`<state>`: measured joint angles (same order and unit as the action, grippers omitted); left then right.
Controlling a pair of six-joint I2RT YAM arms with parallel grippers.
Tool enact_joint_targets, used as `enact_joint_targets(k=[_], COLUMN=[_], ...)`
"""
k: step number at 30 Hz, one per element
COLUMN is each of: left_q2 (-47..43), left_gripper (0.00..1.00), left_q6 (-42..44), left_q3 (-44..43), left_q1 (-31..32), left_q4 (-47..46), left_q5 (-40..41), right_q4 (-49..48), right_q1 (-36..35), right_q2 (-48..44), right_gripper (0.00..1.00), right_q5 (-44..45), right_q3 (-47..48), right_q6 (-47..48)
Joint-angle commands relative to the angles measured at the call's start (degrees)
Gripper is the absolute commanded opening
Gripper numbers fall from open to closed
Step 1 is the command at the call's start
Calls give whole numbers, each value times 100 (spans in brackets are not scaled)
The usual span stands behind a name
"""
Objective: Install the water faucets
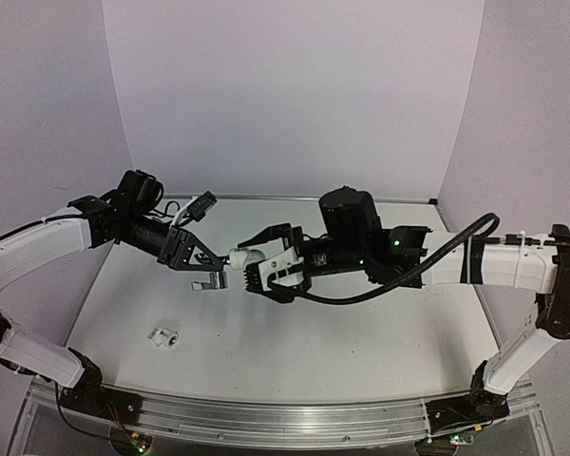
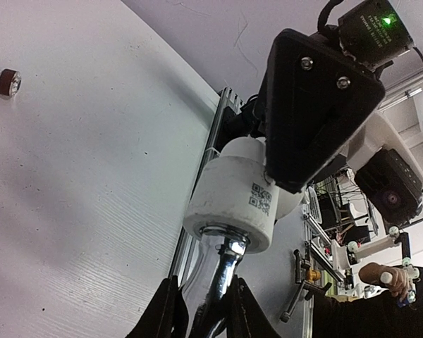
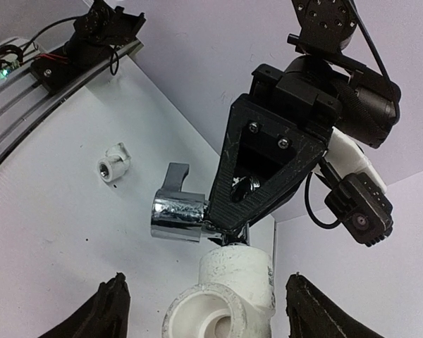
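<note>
Jaws of the left gripper (image 2: 204,313) are all but closed, pinched on the chrome faucet (image 3: 176,215), which hangs in mid-air above the table (image 1: 294,351) between the two arms. From the left wrist view the shiny stem runs up from between the fingers into the open mouth of a white pipe fitting (image 2: 233,204), so faucet and fitting are touching end to end. The fitting carries a small printed code square on its side.

The right gripper (image 3: 206,282) faces the left one from the other side. Its jaws stand wide apart, one on either side of that same white fitting. In the right wrist view a clear gap shows between the fitting and one of the fingers (image 3: 109,310); the other finger is very near the fitting, and I cannot tell whether it touches.

By count there are two faucets. One is the chrome faucet held aloft. The other is the reddish-brown faucet (image 2: 3,79), which lies on the table at the edge of the left wrist view, well apart from both grippers, its silvery knob end showing.

There are also two white fittings. One is joined to the chrome faucet. The other is a small loose fitting (image 1: 161,335) lying alone on the table, on the left arm's side, nearer the front rail.
</note>
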<state>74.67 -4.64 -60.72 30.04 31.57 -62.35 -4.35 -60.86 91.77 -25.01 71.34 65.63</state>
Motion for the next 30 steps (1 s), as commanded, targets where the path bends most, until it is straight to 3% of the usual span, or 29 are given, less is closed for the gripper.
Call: enact_joint_targets(k=[1, 8, 12, 16, 19, 22, 26, 28, 30], left_q2=[-32, -50, -267, -547, -755, -987, -1243, -1344, -1417], left_gripper=[0, 0, 0, 0, 0, 0, 0, 0, 0], left_q6=[-12, 107, 381, 846, 1128, 1383, 1648, 1719, 1739], left_q3=[-311, -352, -342, -367, -252, -103, 127, 183, 246], left_q1=[-24, -23, -20, -16, -7, 1, 11, 14, 19], left_q4=[-73, -49, -43, -127, -323, -492, -686, -723, -748], left_q5=[-304, -114, 1073, 2757, 3581, 3815, 3806, 3763, 3736], right_q4=[-601, -722, -621, -518, -516, -783, -895, -933, -1033], right_q1=[-49, -58, -58, 8, 406, 904, 1194, 1224, 1257], right_q2=[120, 232, 232, 371, 622, 1205, 2257, 2651, 2763], right_gripper=[58, 21, 0, 0, 0, 0, 0, 1, 11], right_q5=[298, 467, 36, -416, -1454, -3009, -4278, -4544, -4540], right_q3=[-27, 21, 74, 199, 423, 935, 2031, 2293, 2274], right_q6=[-66, -476, -1326, -2965, -4870, -7327, -10443, -11544, -12124])
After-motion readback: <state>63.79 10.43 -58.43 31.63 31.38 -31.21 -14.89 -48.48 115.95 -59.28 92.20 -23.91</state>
